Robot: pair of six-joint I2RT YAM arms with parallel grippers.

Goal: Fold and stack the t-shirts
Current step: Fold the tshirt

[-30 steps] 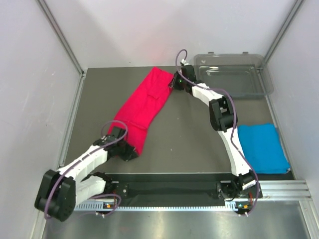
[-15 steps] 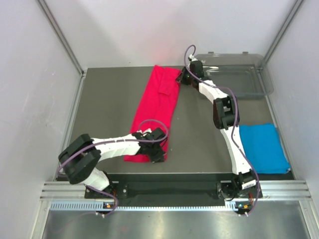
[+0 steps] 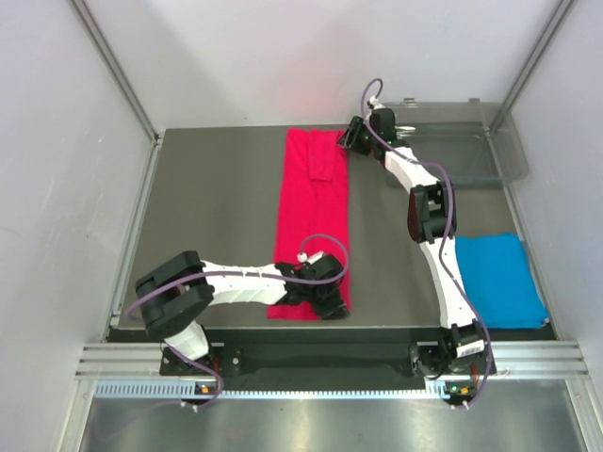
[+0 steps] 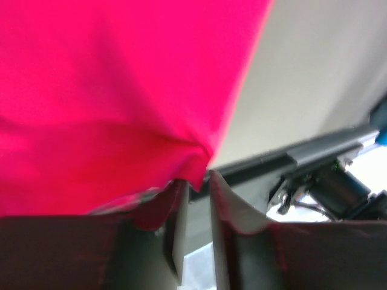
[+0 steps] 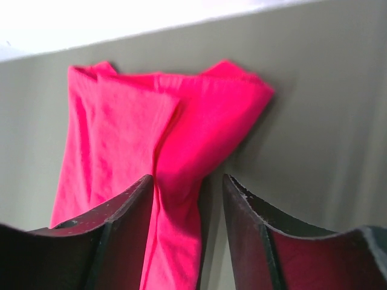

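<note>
The crimson-pink t-shirt (image 3: 316,217) lies folded into a long narrow strip, running straight from the far edge of the table to the near edge. My left gripper (image 3: 332,299) is at its near right corner; in the left wrist view the jaws (image 4: 199,180) stand nearly together, pinching the corner of the shirt (image 4: 121,90). My right gripper (image 3: 349,139) is at the far right corner. In the right wrist view it (image 5: 187,178) is open, with the shirt's bunched corner (image 5: 181,121) lying loose between the jaws. The sky blue t-shirt (image 3: 497,278) lies folded at the near right.
A clear grey plastic tray (image 3: 499,141) stands at the far right corner, just behind my right gripper. The dark table (image 3: 217,207) is walled in by white panels on the left, back and right. A metal rail runs along the near edge.
Both arms swung the pink shirt from a slant to straight: the left gripper dragged the near end rightward, the right gripper carried the far end right toward the tray. The blue shirt stayed put.
</note>
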